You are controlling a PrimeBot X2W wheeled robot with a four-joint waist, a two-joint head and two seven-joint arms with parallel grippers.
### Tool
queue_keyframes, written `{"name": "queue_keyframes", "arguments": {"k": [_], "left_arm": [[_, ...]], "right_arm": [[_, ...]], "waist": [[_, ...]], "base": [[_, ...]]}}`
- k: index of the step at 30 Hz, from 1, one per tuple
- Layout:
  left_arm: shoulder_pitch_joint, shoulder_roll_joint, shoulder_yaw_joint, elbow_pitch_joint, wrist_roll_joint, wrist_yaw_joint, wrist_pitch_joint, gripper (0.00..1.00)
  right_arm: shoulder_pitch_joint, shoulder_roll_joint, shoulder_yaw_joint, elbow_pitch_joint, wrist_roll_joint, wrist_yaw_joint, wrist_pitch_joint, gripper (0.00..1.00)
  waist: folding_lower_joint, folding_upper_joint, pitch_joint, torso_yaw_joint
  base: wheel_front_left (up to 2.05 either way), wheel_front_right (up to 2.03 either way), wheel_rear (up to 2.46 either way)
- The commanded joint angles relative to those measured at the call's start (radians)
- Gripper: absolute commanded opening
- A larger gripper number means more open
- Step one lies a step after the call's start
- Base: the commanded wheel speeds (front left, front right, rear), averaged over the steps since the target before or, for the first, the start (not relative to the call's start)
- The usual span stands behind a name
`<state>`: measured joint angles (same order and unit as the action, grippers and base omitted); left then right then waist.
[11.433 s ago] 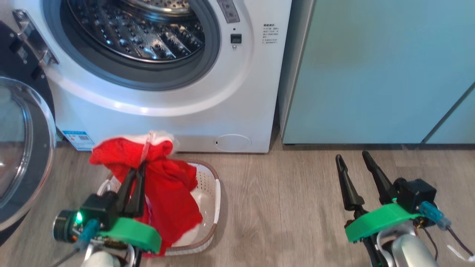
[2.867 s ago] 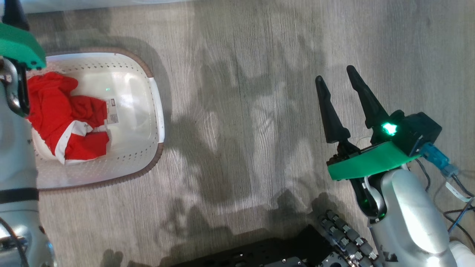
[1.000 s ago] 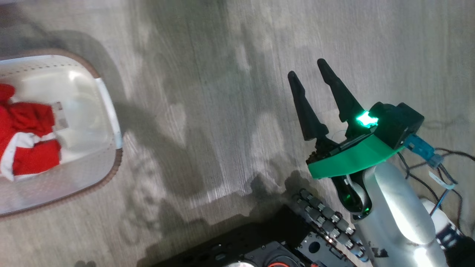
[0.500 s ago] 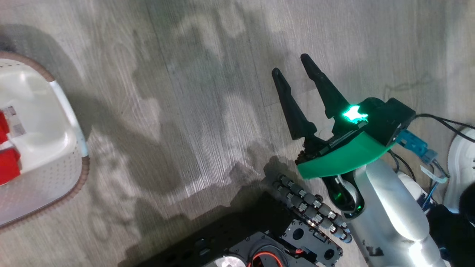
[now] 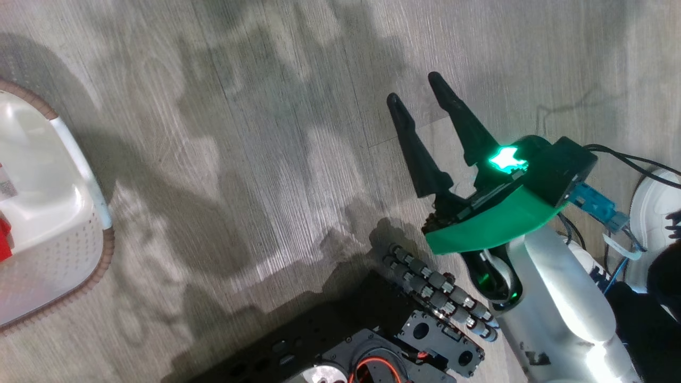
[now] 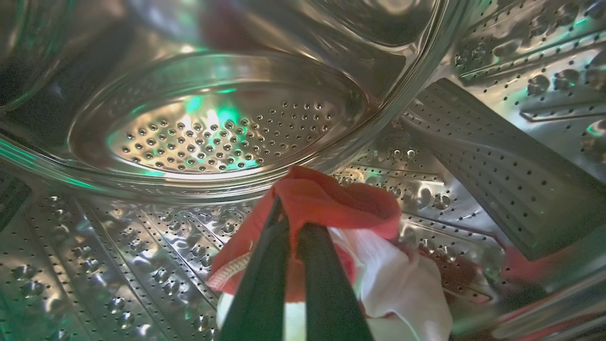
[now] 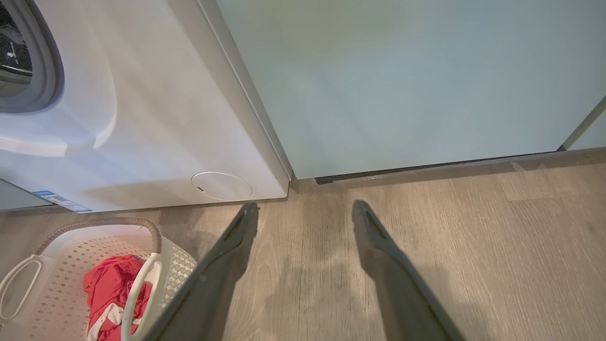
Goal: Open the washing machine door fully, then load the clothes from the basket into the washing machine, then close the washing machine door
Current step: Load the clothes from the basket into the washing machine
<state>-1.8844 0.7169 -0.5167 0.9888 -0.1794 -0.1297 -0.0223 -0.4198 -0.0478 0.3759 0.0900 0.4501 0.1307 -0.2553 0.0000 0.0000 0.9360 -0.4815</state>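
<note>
Since the earliest head view, where the left gripper held a red garment up over the basket, that arm has carried its load into the washing machine. The head camera has also swung round, so the basket now lies at that view's left edge, which is a shift of the camera, not of the basket. In the left wrist view the left gripper has its fingers pressed together on a fold of the red garment. The garment's white part hangs just below and to the right of the fingertips. The steel drum curves all round the gripper, its perforated back wall well ahead of the tips. The door must therefore be open already, and this garment is inside but not yet let go. In the right wrist view the right gripper hovers over the wooden floor with its fingers spread wide and nothing between them. The washing machine stands ahead and to its left, and a pale teal cabinet stands straight ahead. Low beside its left finger sits the basket, with more of the clothes in it. Loading thus looks partway done — what is left is to release this piece, fetch the rest of the clothes and shut the door.
</note>
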Motion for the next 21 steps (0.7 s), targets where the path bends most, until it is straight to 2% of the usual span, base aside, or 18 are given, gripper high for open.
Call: {"name": "queue_keyframes", "arguments": {"k": [1, 11, 16, 17, 18, 21], "left_arm": [[-0.044, 0.027, 0.002, -0.023, -0.006, 0.0, -0.007, 0.0], [-0.044, 0.012, -0.002, -0.005, -0.017, 0.034, -0.066, 0.0], [-0.035, 0.014, -0.004, -0.008, -0.027, 0.035, -0.092, 0.0], [-0.034, 0.014, -0.003, -0.011, -0.031, 0.033, -0.098, 0.33], [-0.033, 0.015, -0.005, -0.014, -0.033, 0.031, -0.102, 1.0], [-0.033, 0.018, -0.006, -0.019, -0.036, 0.03, -0.105, 1.0]], "right_arm": [[0.038, -0.002, 0.003, -0.029, 0.005, 0.0, -0.006, 1.0], [0.052, -0.002, -0.007, -0.028, 0.003, 0.0, -0.006, 1.0], [0.038, -0.002, -0.001, -0.021, 0.002, 0.0, -0.006, 1.0], [0.035, -0.002, 0.0, -0.02, 0.002, 0.0, -0.006, 1.0], [0.033, -0.002, 0.0, -0.019, 0.002, 0.0, -0.006, 1.0], [0.029, -0.002, 0.002, -0.016, 0.003, 0.0, -0.006, 1.0]], "waist": [[0.0, 0.0, -0.001, -0.001], [0.0, 0.0, -0.002, 0.001], [0.0, 0.0, -0.006, 0.004], [0.0, 0.0, -0.006, 0.004], [0.0, 0.0, -0.007, 0.004], [0.0, 0.0, -0.009, 0.003]], "base": [[0.0, 0.0, 0.0], [0.0, 0.0, 0.0], [0.0, 0.0, 0.0], [0.0, 0.0, 0.0], [0.0, 0.0, 0.0], [0.0, 0.0, 0.0]]}}
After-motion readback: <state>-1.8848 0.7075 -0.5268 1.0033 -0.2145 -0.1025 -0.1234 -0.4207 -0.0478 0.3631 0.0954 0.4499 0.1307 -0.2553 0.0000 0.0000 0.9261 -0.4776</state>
